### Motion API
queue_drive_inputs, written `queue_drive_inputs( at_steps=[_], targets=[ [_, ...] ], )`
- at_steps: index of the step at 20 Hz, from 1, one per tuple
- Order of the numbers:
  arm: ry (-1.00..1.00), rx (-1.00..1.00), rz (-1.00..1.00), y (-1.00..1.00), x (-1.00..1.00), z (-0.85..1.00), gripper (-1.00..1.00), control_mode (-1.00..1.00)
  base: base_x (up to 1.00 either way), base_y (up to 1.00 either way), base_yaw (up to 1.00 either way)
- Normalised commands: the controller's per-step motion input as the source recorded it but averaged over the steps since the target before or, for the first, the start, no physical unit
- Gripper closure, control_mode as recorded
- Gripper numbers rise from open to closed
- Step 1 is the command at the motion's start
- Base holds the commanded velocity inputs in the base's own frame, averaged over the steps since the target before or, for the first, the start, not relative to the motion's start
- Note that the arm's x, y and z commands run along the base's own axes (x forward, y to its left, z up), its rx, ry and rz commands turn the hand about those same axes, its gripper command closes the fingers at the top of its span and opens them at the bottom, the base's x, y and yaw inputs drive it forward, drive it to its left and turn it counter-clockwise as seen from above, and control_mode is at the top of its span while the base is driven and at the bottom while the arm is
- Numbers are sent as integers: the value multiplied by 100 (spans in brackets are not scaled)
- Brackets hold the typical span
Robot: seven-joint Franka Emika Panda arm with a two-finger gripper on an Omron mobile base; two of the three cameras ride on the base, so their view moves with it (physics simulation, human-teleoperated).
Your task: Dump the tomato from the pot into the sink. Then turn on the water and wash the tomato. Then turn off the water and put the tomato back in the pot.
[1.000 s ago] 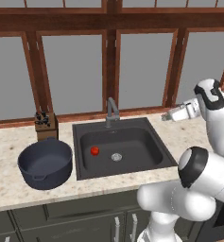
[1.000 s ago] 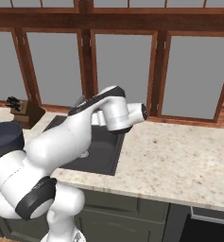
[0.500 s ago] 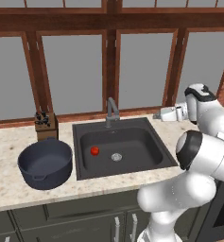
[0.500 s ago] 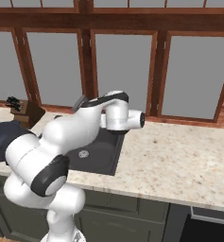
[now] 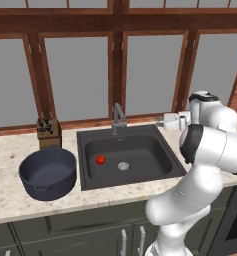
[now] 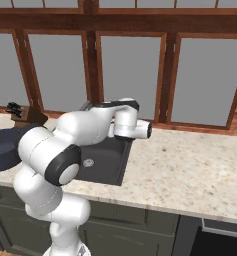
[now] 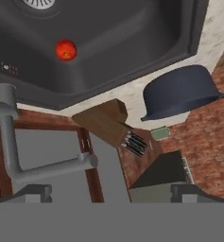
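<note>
— Pincer [image 5: 166, 120] jaws stand wide apart, holding nothing; it hangs level, just right of the faucet [image 5: 118, 117], above the sink's [image 5: 155, 171] back right corner.

— What changed in the last second?

— The arm swung in from farther right, bringing the hand closer to the faucet. Nothing else moved: tomato [image 5: 100, 159] and pot [image 5: 48, 171] lie as they did.

— Meaning for the task?

— The dump looks done, since the tomato lies in the sink, left of the drain [image 5: 123, 166], and the pot stands empty on the counter [image 5: 20, 200] left of the sink. My guess is the hand is heading for the faucet to start the water.

— And the tomato, relative to the pincer?

— Well apart: low in the basin, left of the faucet, while the pincer is up on the faucet's right.
</note>
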Motion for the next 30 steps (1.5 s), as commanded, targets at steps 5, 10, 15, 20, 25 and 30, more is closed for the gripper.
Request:
queue_drive_inputs(
  at_steps=[5,10,15,20,25,30],
  targets=[
    [-14,1,0,25,28,-10,-100,-100,0,0,0],
    [-4,0,-2,19,37,-8,-100,-100,0,0,0],
    [0,0,-6,12,21,-2,-100,-100,0,0,0],
    [0,0,-12,19,13,0,-100,-100,0,0,0],
    [0,0,-12,25,13,-7,-100,-100,0,0,0],
    [0,0,-10,13,15,-13,-100,-100,0,0,0]
  ],
)
